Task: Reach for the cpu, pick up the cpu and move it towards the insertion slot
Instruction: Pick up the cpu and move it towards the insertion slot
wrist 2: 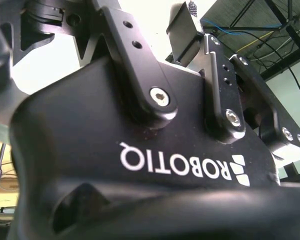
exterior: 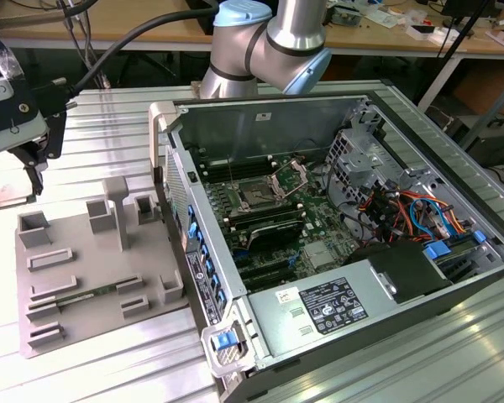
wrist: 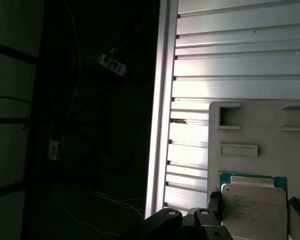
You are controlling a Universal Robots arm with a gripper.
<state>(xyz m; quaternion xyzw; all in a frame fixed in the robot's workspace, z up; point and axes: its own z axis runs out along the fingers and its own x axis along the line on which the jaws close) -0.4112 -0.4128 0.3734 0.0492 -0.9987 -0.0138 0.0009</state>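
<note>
Clamping the cpu's (wrist: 255, 212) side edges, the pincer (exterior: 34, 178) hangs clear above the grey tray's (exterior: 97, 264) corner.

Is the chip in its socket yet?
Out: the cpu hangs in the gripper near the grey tray, away from the insertion slot.

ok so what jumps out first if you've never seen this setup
The open computer case takes up the middle and right of the exterior view, with the dark square insertion slot inside it, its metal frame swung open. At the exterior view's left the gripper hangs by the grey fixture tray. In the first wrist view the silvery cpu sits close up in front of that tray.
</note>
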